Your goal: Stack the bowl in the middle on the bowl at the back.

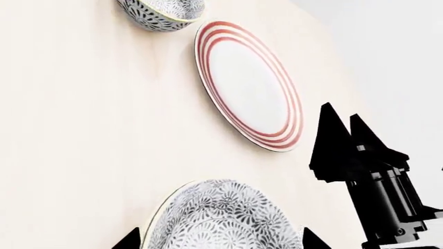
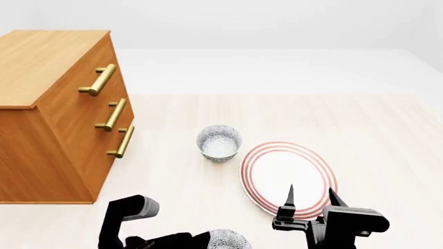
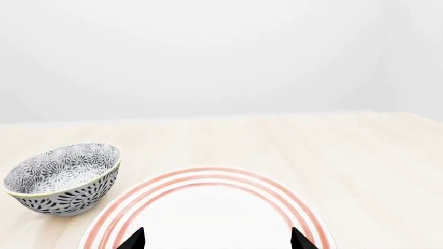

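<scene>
The bowl in the middle [image 1: 221, 218], grey-black patterned outside, lies between the spread fingertips of my left gripper [image 1: 221, 241], which is open around it; I cannot tell whether the pads touch. In the head view only its rim [image 2: 229, 239] shows at the bottom edge. The bowl at the back [image 2: 219, 143] stands upright and alone on the pale floor, and appears as well in the left wrist view [image 1: 163, 13] and the right wrist view [image 3: 66, 179]. My right gripper [image 2: 310, 191] hangs open over the plate with nothing in it.
A flat white plate with red rings [image 2: 287, 179] lies right of the back bowl, under the right gripper [image 3: 216, 239]. A wooden chest of drawers [image 2: 62, 114] with brass handles stands at the left.
</scene>
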Motion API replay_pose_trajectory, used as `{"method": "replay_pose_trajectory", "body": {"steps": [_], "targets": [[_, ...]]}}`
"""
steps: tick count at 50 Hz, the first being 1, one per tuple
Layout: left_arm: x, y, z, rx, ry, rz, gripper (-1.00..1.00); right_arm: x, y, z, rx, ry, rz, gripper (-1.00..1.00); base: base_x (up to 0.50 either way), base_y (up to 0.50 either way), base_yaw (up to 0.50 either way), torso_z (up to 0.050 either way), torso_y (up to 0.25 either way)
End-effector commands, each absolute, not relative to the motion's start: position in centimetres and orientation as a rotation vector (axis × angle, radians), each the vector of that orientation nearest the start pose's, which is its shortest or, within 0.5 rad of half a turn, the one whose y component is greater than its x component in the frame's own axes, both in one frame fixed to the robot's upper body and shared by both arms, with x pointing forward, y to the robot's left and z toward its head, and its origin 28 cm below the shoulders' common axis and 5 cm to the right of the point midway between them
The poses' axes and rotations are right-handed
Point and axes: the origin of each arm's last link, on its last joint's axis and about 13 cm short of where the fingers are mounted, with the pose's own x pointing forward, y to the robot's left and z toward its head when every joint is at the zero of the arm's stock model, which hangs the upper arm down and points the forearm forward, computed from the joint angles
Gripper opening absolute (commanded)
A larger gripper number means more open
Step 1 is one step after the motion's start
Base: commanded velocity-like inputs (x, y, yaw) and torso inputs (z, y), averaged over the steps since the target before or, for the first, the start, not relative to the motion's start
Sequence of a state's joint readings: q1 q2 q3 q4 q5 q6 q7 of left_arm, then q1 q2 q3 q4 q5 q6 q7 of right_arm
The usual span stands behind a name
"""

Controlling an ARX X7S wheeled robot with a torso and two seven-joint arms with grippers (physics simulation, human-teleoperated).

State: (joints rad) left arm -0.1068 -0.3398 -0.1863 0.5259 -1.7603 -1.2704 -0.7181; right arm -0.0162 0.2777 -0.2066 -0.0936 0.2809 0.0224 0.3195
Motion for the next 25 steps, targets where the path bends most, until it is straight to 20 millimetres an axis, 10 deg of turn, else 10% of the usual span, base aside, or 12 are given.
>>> {"method": "replay_pose_trajectory", "body": {"steps": [1,25], "targets": [[15.6,22.4,14.4,-0.523,0.546,-0.455,1.00,20.2,-11.6,2.5,0.010,0.006,-0.094,1.00,0.00,0.00,0.00,0.000,0.000],[16.8,22.9,15.5,-0.325,-0.107,-0.390,1.00,19.7,-11.6,3.4,-0.005,-0.016,-0.105,1.00,0.00,0.00,0.00,0.000,0.000]]}}
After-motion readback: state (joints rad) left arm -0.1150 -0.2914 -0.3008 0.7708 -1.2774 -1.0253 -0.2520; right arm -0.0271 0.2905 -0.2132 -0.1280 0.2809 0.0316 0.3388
